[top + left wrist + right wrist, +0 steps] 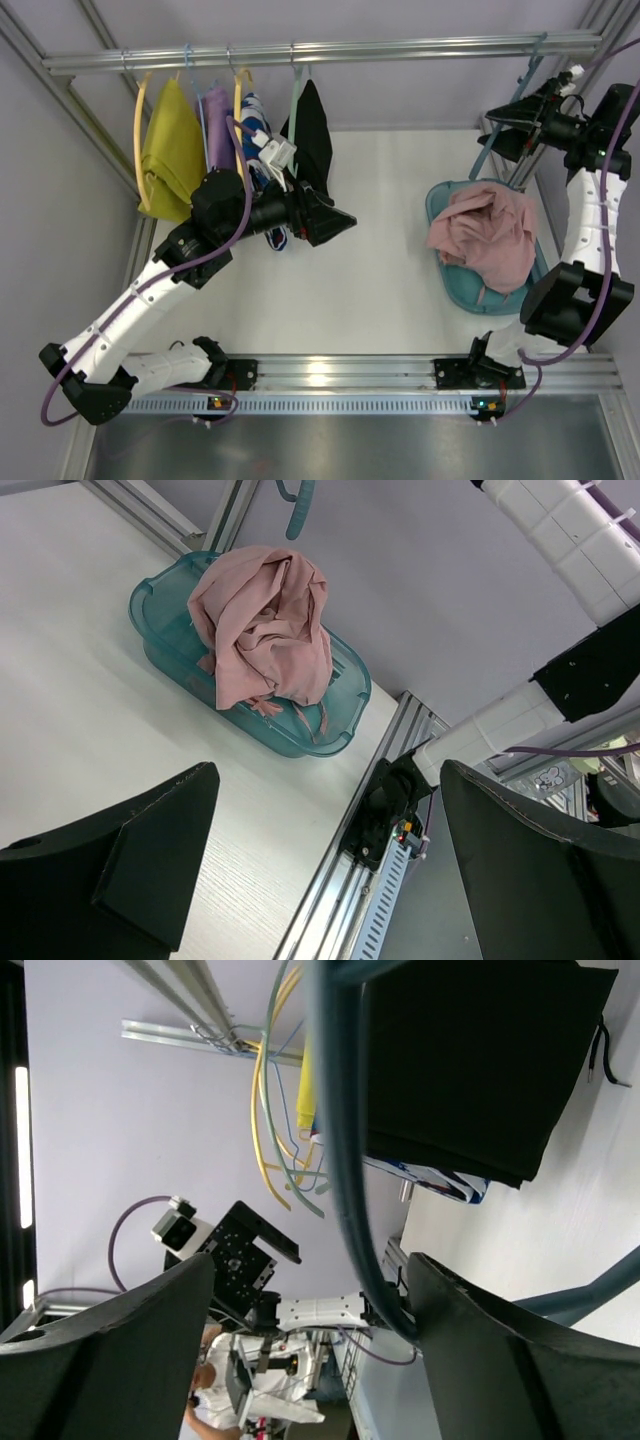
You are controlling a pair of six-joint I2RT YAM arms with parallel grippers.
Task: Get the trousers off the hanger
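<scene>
The pale pink trousers (485,235) lie crumpled in the teal tub (440,200) at the right, off the hanger. They also show in the left wrist view (265,630), heaped in the tub (160,620). The teal hanger (518,90) hangs bare from the right end of the rail. My right gripper (497,137) is up beside it and open. In the right wrist view the hanger's bar (345,1160) runs between the spread fingers of the right gripper (310,1270), close to the right finger (500,1360). My left gripper (335,215) is open and empty over the table's middle, and it also shows in the left wrist view (330,860).
The rail (320,52) carries a yellow garment (170,150), a purple garment (218,125), a blue-white one (262,150) and a black garment (315,140) at the back left, behind the left arm. Frame posts stand at both sides. The hanger's lower tip (300,505) hangs above the tub.
</scene>
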